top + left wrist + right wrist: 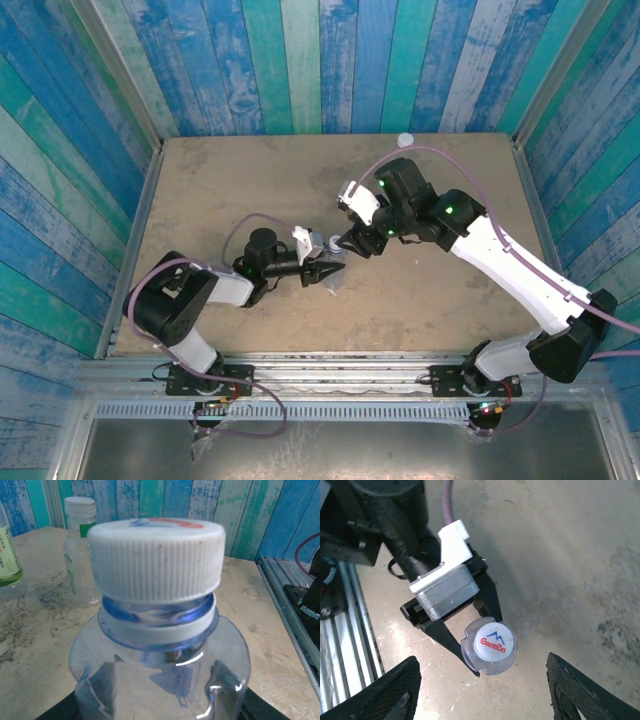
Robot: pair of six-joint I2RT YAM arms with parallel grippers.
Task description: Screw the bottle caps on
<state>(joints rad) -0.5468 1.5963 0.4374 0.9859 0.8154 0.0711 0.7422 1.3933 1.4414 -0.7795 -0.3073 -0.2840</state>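
Left arm [228, 290]: rounded black joints, white links, and a purple left cable [145, 277] looping off it. Right arm [510, 265] matches, with green lights [447, 209] glowing and a purple right cable [430, 150] arching over. Left fingers [447, 640] are slim black blades under a grey block [447, 592] and a white bracket [455, 537]. Right fingers [390, 695] are black and rough-textured.

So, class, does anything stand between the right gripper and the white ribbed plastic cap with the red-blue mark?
Nothing visible does: the right gripper hangs open above the cap on the blue-tinted clear plastic bottle.
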